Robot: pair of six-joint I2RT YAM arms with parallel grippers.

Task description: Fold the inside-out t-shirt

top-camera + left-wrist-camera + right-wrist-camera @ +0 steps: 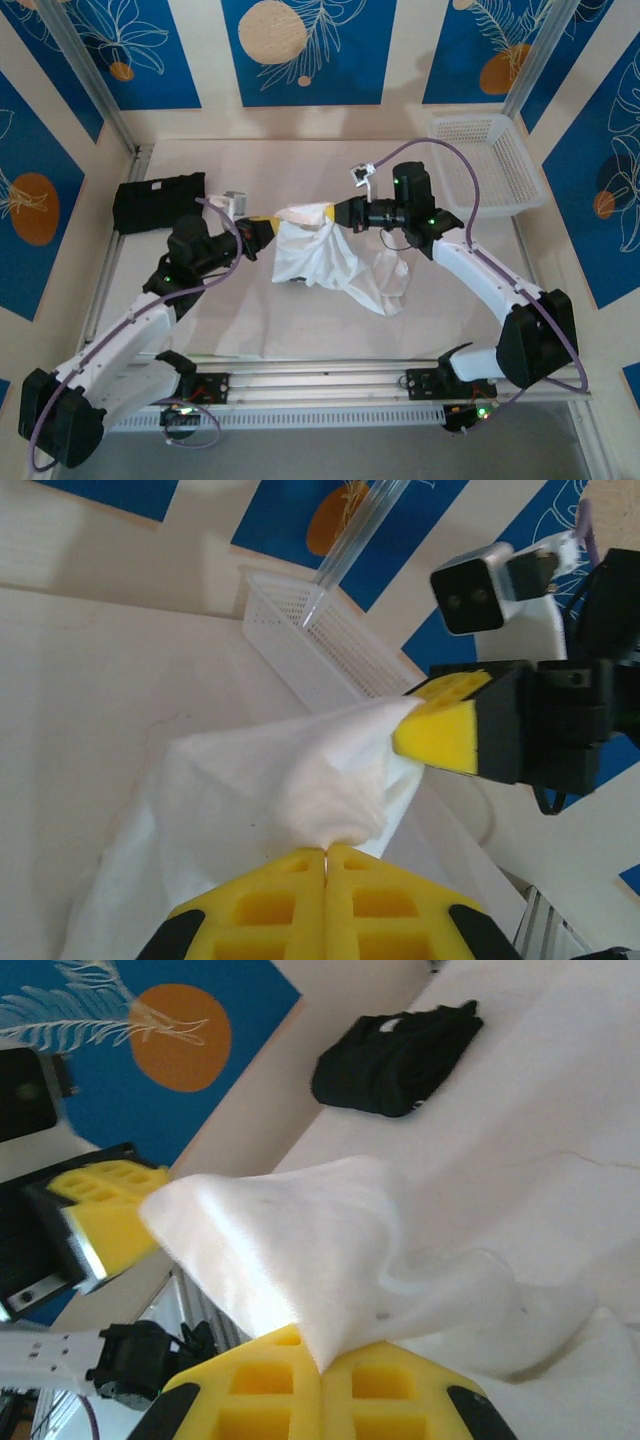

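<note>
Yellow-padded left gripper [327,865]: jaws pressed together, with a small peak of the plain white thin t-shirt [250,790] nipped between the tips. The bite looks shallow from the left wrist view.

Yellow-padded right gripper [320,1370]: jaws likewise pressed together on a fold of the same cloth. The two pinch points are near each other, with a short bunched span between them.

From above, the shirt hangs off both grippers over the middle of the pale table top [200,310]. Its upper edge is raised; the lower part is crumpled and trails down to the right, resting on the surface. I cannot tell which seam or hem either gripper holds.

Judgement: this is the spread-out stage, and no fold has been laid yet.

- Draw the grippers apart evenly and level, until the span is just taut.
- Stop short of hard tension, as the thin cloth could slide out of shallow bites.
- Raise enough for the trailing part to hang free, then lower it flat onto bare table.
- If it twists, the wrong layer may be held, so regrasp.

Further back, a folded black cloth garment [160,203] lies at the left. At the far right sits a white perforated plastic basket [490,160]. Both are well apart from the shirt; keep the sweep between them.
</note>
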